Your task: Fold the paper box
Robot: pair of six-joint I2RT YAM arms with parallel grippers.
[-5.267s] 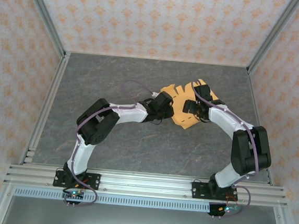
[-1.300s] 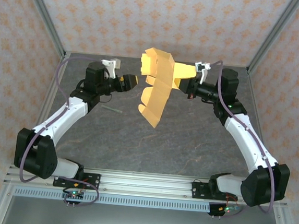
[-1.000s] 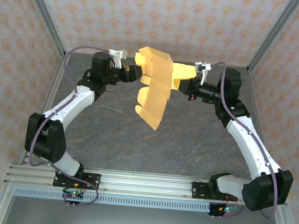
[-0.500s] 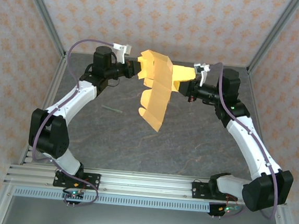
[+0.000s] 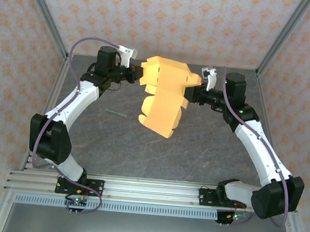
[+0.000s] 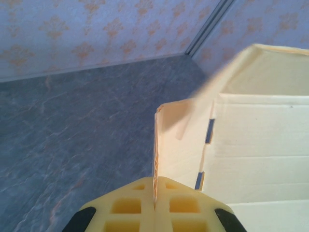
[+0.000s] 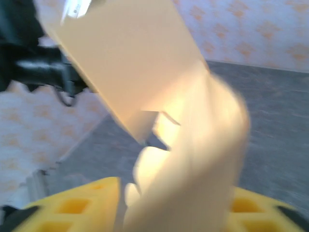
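The paper box point(image 5: 164, 103), orange-yellow creased card with tabbed flaps, hangs in the air above the back of the table. My left gripper point(image 5: 139, 74) is shut on its upper left edge. In the left wrist view the thin card edge is pinched between the closed jaws of the left gripper point(image 6: 155, 200), and the paper box point(image 6: 260, 145) spreads to the right. My right gripper point(image 5: 194, 92) is at the card's right side. In the right wrist view the right gripper point(image 7: 169, 212) has its yellow fingers point(image 7: 77, 210) apart, with the blurred paper box point(image 7: 130, 63) loose between them.
A small thin stick point(image 5: 114, 112) lies on the grey table point(image 5: 114, 145) below the left arm. Patterned walls and metal posts point(image 5: 48, 17) close in the back and sides. The rail point(image 5: 154, 191) carrying the arm bases runs along the near edge.
My left gripper reached the card's left edge and shut on it. My right gripper is opening, and the card has swung round to show a broader face.
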